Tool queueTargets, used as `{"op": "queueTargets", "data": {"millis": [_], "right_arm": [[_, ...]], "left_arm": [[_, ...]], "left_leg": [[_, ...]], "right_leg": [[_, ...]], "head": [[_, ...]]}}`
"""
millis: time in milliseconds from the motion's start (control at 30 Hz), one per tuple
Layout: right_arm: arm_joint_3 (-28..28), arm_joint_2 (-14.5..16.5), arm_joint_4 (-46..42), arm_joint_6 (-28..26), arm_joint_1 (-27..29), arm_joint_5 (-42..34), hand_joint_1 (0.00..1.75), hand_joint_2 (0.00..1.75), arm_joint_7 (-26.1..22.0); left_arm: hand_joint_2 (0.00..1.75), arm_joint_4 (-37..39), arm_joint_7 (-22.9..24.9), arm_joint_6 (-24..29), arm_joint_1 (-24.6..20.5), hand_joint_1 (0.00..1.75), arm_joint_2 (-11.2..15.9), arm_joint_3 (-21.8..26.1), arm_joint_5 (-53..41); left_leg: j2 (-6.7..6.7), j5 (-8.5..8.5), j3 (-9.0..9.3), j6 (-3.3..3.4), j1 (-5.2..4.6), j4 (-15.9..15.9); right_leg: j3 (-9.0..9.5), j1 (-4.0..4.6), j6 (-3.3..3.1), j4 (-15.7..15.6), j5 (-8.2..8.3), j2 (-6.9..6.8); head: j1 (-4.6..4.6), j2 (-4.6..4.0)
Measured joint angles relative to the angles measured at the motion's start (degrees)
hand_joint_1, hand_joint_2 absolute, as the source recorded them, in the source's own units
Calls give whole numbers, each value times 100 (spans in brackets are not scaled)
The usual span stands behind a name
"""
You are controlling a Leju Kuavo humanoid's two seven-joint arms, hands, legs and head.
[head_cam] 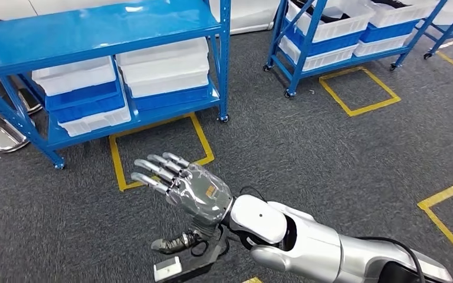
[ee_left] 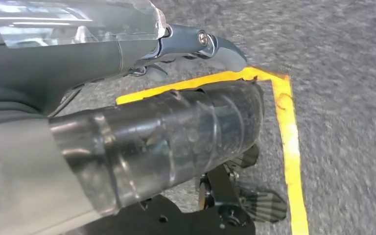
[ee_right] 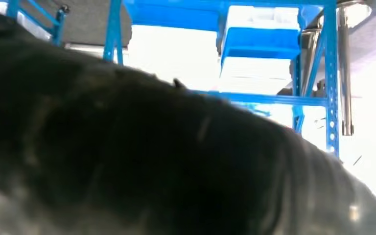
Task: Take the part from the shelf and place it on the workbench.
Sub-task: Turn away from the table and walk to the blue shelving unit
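Right hand (head_cam: 196, 190) spread w/ nothing in it, shelf (head_cam: 94, 35) ahead w/ white bins (head_cam: 165, 71) (part unseen), prob. light, stiff; left hand (ee_left: 127, 147) can't tell.

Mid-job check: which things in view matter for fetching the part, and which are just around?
For the job:
- right hand, fingers apart, holding nothing
- near blue shelf
- its white bins and blue bins; no part is visible in them

Just around:
- second blue shelf
- yellow floor tape
- grey carpet
- chrome stand base
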Motion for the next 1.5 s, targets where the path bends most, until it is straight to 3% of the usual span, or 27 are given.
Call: {"op": "queueTargets", "data": {"millis": [67, 133, 167, 233, 300, 333, 433, 467, 500, 567, 700, 733, 833, 867, 900, 1000, 1033, 1100, 1133, 1200, 1233, 1267, 1333, 1367, 1400, 1500], "right_arm": [[0, 5, -10, -1, -18, 0, 0, 0, 1], [0, 7, -16, -3, -20, 0, 0, 0, 0], [0, 5, -17, -1, -14, 0, 0, 0, 0], [0, 2, -17, 4, 1, 0, 0, 0, 0], [0, -3, -17, 5, 18, 0, 0, 0, 0], [0, -5, -17, 5, 23, 0, 0, 0, 0], [1, -36, -12, 7, 54, 0, 0, 0, 0], [2, -49, -10, 8, 65, 0, 0, 0, 0], [2, -61, -13, 8, 68, 0, 0, 0, 1], [2, -67, -34, 3, 48, 0, 0, 0, 0], [2, -69, -57, -1, 28, 0, 0, 0, 0], [2, -74, -57, -2, 29, 0, 0, 0, 1], [2, -147, -56, -3, 81, -7, 0, 0, 2], [2, -173, -56, 0, 102, -14, 0, 0, 7], [2, -201, -56, 10, 114, -27, 0, 0, 18], [-4, -288, -54, 113, 185, -96, 0, 0, 133], [-22, -299, -52, 146, 209, -114, 0, 0, 192], [-133, -331, -39, 156, 257, -130, 0, 0, 318], [-234, -351, -13, 133, 304, -132, 0, 0, 375], [-471, -403, 94, 62, 442, -127, 0, 0, 444], [-573, -430, 161, 27, 512, -123, 0, 0, 450], [-660, -456, 226, 3, 571, -120, 0, 0, 448], [-772, -489, 322, -22, 655, -116, 0, 0, 443], [-810, -497, 357, -25, 688, -115, 0, 0, 440], [-839, -501, 385, -25, 715, -113, 0, 0, 437], [-888, -511, 461, -26, 773, -102, 0, 0, 426]], "left_arm": [[0, 1, -1, -1, 4, 0, 11, 0, -11], [0, 2, -4, -2, -9, 0, 26, -1, -30], [0, 3, -5, -2, -23, 0, 28, -2, -39], [0, 3, -5, -2, -39, 0, 29, -5, -47], [0, 3, -3, -2, -16, 0, 36, -7, -49], [0, 3, -1, -2, 2, 0, 42, -7, -50], [0, 3, 4, -1, 37, 0, 58, -7, -53], [0, 4, 6, -1, 35, 0, 61, -7, -54], [0, 4, 8, -1, 29, 0, 64, -8, -55], [0, 5, 8, -1, 11, 0, 62, -10, -57], [0, 5, 8, -2, -1, 0, 63, -13, -58], [0, 5, 8, -2, -6, 0, 63, -14, -58], [0, 5, 16, -12, -11, 0, 63, -19, -56], [0, 5, 25, -18, -4, 0, 63, -20, -56], [0, 5, 33, -22, 7, 0, 63, -20, -55], [0, 13, 51, -30, 32, 0, 56, -17, -45], [0, 16, 57, -32, 41, 0, 55, -16, -39], [0, 15, 76, -32, 39, 0, 60, -13, -21], [0, 15, 87, -32, 30, 0, 64, -13, -13], [0, 15, 111, -32, 0, 0, 72, -12, -8], [0, 16, 120, -32, -11, 0, 70, -13, -8], [0, 16, 127, -32, -17, 0, 69, -13, -8], [0, 16, 137, -32, -6, 0, 69, -12, -8], [0, 16, 139, -31, 4, 0, 71, -11, -8], [0, 16, 142, -30, 13, 0, 74, -11, -8], [0, 16, 145, -30, 36, 0, 86, -9, -9]], "left_leg": [[53, 87, -25, -69, -3, 151], [336, 168, -299, -118, -16, 647], [499, 116, -518, -134, -15, 959], [647, -227, -969, -164, -7, 1410], [688, -465, -1195, -182, -4, 1358], [718, -370, -1212, -173, -7, 1134], [1033, 604, -1130, -58, -70, 272], [1096, 827, -1110, -24, -95, 134], [1079, 893, -1090, -3, -105, 88], [920, 826, -986, 42, -81, 48], [829, 794, -877, 78, -43, -3], [801, 774, -837, 94, -40, -20], [439, 478, -426, 132, -22, -69], [310, 357, -267, 124, -18, -71], [250, 267, -151, 112, -16, -71], [110, -1, 91, 30, -23, -55], [84, -53, 136, -6, -24, -40], [125, 11, 95, -73, -22, 128], [238, 128, -16, -100, -25, 374], [511, 251, -452, -156, -22, 1049], [612, 160, -686, -179, -17, 1346], [654, -53, -895, -198, -6, 1537], [681, -503, -1163, -225, 13, 1570], [686, -572, -1215, -231, 18, 1413], [692, -430, -1222, -226, 19, 1144], [758, 700, -1172, -148, -11, 266]], "right_leg": [[171, -3, -69, -101, -55, -121], [398, -25, -135, -213, -139, -238], [500, -22, -156, -246, -201, -303], [678, -18, -164, -267, -352, -430], [880, -16, -155, -268, -523, -543], [993, -14, -146, -268, -614, -598], [1254, 22, -79, -262, -886, -759], [1318, 36, -41, -275, -954, -807], [1380, 47, -1, -265, -986, -840], [1413, 39, 71, -171, -954, -872], [1323, 15, 111, 35, -892, -827], [1189, 3, 120, 259, -858, -721], [145, -69, 202, 1247, -1443, -373], [-82, -83, 217, 1227, -1601, -348], [-104, -83, 207, 941, -1388, -331], [-110, -39, 96, 137, -117, -249], [-94, -21, 46, 47, 88, -233], [30, -10, -59, 3, 65, -238], [111, -17, -115, -46, 26, -249], [308, -28, -192, -130, -71, -286], [404, -28, -212, -155, -137, -304], [498, -29, -215, -167, -212, -319], [700, -35, -205, -172, -378, -328], [813, -38, -195, -172, -469, -328], [932, -40, -180, -172, -563, -332], [1188, -18, -96, -144, -857, -345]], "head": [[2, 0], [-17, 0], [-26, 0], [-33, 0], [-33, 0], [-34, 0], [-27, 0], [-27, 0], [-26, 0], [-30, 0], [-29, 0], [-26, 0], [-17, 0], [-16, 0], [-15, 0], [-20, 0], [-23, 0], [-25, 0], [-26, 0], [-27, 0], [-28, 0], [-28, 0], [-28, 0], [-27, 0], [-27, 0], [-27, 0]]}}
